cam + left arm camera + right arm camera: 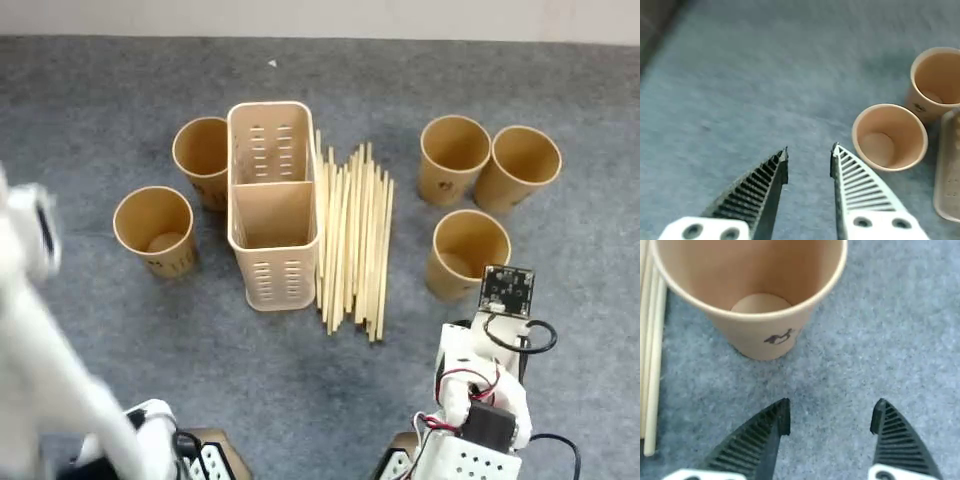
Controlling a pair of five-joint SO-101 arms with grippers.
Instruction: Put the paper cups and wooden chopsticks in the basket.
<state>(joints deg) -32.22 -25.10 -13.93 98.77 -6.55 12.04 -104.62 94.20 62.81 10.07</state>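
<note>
Beige slotted plastic forms the two-compartment basket (270,205) on grey carpet (300,400). Straight wooden chopsticks (352,240) lie fanned just beside it, with five tapered paper cups (155,230) standing around.

Ribbed jaws of the left gripper (809,152) stand parted and empty near two cups, and the basket's corner is cut off.

Widely spread and empty, the right gripper (831,416) faces the nearest cup (760,315), whose rim is cropped.

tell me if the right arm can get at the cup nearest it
Probably yes. The right gripper is open and points at the upright paper cup, with bare carpet between them. The chopsticks lie off to one side of the cup, not in the path.
</note>
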